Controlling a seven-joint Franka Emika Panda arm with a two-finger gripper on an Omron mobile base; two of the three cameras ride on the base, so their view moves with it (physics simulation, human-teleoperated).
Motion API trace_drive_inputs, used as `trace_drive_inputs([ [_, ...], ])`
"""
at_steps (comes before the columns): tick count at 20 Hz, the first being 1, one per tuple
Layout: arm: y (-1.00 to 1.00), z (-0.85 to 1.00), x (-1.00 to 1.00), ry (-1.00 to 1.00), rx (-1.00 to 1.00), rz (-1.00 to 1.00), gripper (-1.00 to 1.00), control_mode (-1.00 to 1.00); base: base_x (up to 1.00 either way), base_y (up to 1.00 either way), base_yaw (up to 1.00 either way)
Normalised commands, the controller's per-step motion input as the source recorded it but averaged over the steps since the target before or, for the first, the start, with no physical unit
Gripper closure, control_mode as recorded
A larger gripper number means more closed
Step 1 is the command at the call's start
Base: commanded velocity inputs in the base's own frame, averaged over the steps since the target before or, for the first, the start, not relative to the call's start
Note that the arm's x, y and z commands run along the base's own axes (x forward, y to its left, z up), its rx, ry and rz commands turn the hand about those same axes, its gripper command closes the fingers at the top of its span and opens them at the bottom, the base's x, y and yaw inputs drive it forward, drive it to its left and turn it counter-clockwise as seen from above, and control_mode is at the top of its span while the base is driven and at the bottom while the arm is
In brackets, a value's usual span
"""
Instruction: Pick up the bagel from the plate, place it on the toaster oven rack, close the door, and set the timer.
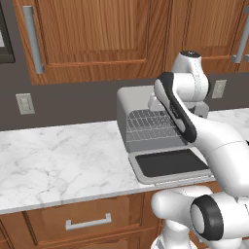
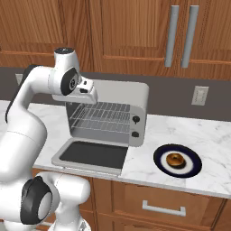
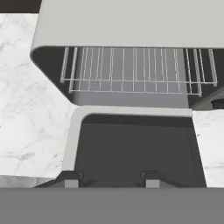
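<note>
Marble, white with grey veining, makes up the counter [image 1: 58, 155], which runs beneath brown wooden cabinets [image 1: 92, 34] and a dark grey backsplash carrying pale wall outlets [image 2: 199, 95]. On it stands the grey boxy toaster oven [image 2: 135, 97], pushed back near the wall, its cavity open to the front. The door [image 2: 92, 154], a light-grey frame around a dark glass panel, lies folded down flat in front of the oven and reaches out to the counter's front edge. Inside the cavity the toaster oven rack [image 2: 101, 118], a silver wire grid of thin parallel bars, spans the oven's width and has nothing resting on it. Two small dark knobs sit one above the other on the oven's right front panel. The white arm bends up and over from the base, with its hand poised above the oven's left front corner and above the lowered door. The gripper [image 3: 109, 181] shows as two small light-grey tips at the bottom of the hand view, set apart with bare glass between them; they hold nothing, though how wide they stand I cannot tell. To the right of the oven, well apart from the arm, lies the plate [image 2: 177, 161] with its dark rim. The bagel [image 2: 175, 159], a small golden-brown ring, rests at the plate's centre.
</note>
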Motion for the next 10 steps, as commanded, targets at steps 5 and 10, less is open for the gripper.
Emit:
trace_drive_inputs([
  [5,-0.03,0.00,-0.15,-0.03,0.00,0.00,-1.00,-1.00,0.00,0.00,0.00],
  [10,-0.46,0.00,-0.42,-0.16,0.08,-0.02,-1.00,-1.00,0.00,0.00,0.00],
])
